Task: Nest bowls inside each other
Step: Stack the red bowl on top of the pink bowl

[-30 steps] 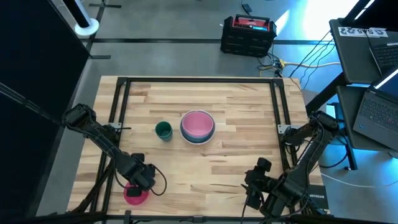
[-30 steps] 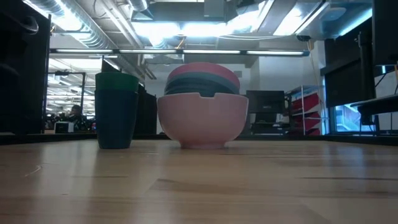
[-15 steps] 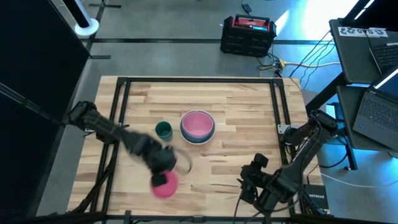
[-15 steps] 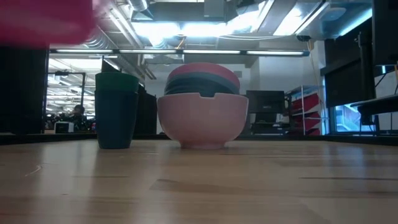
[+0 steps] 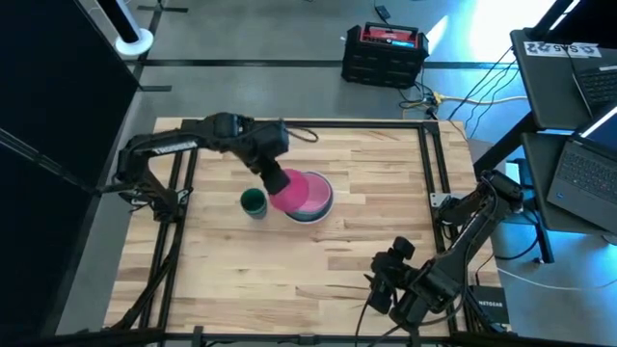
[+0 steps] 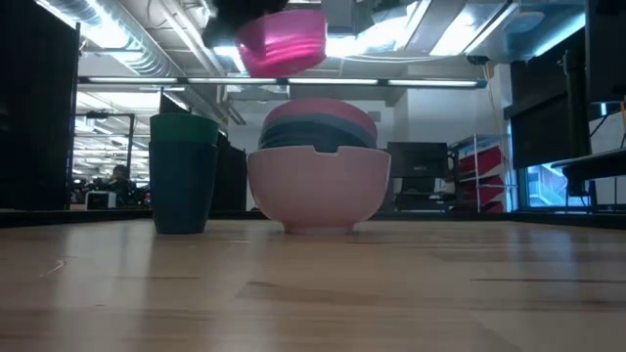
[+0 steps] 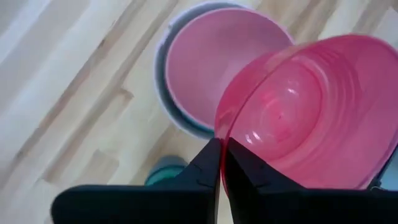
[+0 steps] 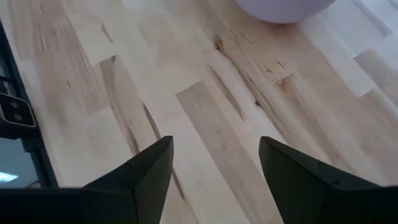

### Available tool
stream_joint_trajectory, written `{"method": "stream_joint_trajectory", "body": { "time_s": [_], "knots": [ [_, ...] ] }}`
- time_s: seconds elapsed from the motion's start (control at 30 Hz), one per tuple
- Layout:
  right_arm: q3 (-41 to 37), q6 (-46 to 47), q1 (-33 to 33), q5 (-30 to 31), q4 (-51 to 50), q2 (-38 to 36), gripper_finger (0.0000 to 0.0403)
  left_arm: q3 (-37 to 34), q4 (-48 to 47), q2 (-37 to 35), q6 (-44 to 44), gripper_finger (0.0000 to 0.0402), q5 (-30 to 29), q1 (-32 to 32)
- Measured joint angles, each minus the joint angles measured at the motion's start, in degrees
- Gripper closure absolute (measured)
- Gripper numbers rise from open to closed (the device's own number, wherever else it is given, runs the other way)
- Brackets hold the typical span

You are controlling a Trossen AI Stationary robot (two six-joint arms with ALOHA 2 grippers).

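A stack of nested bowls (image 5: 308, 197) stands on its base at the middle of the table, with a pale pink bowl (image 7: 214, 62) innermost. My left gripper (image 7: 221, 149) is shut on a magenta bowl (image 5: 286, 191) and holds it in the air over the stack's left edge. In the low view the magenta bowl (image 6: 284, 41) hangs well above the stack (image 6: 318, 166). My right gripper (image 8: 214, 168) stands open over bare wood near the table's front right, seen in the high view as my right gripper (image 5: 388, 285). My left gripper pinches the magenta bowl's rim (image 7: 219, 127), one finger inside the bowl and one outside. The fingers come slanting down from the table's left. The bowl is lifted clear and tilted, its mouth turned toward the wrist camera.
A small green cup (image 5: 254, 202) stands upright just left of the stack, close under the left arm. A black frame (image 5: 429, 164) runs along the table's left, far and right sides. Open wood (image 5: 318, 270) lies between the stack and the near edge.
My left gripper has swung from the table's near left corner up and toward the far right, turning as it went. It has carried the magenta bowl off the table to a place above the stack. The stack and the cup have stayed put.
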Motion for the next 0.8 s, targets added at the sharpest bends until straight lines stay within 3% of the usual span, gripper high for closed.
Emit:
{"method": "stream_joint_trajectory", "body": {
  "time_s": [0.23,0.43,0.8],
  "knots": [
    [0.00,0.44,-0.02,-0.33,0.73,-0.02,0.0180,-0.02,4.09,4.19,6.62,0.0401,6.90,2.01],
    [-0.02,1.86,-0.02,-0.42,0.34,-0.02,0.0180,-0.13,1.84,9.49,11.56,0.0401,7.54,1.50],
    [-0.02,3.14,-0.08,-0.47,0.25,-0.02,0.0180,0.10,8.30,10.76,13.90,0.0401,8.46,5.00]
  ]
}}
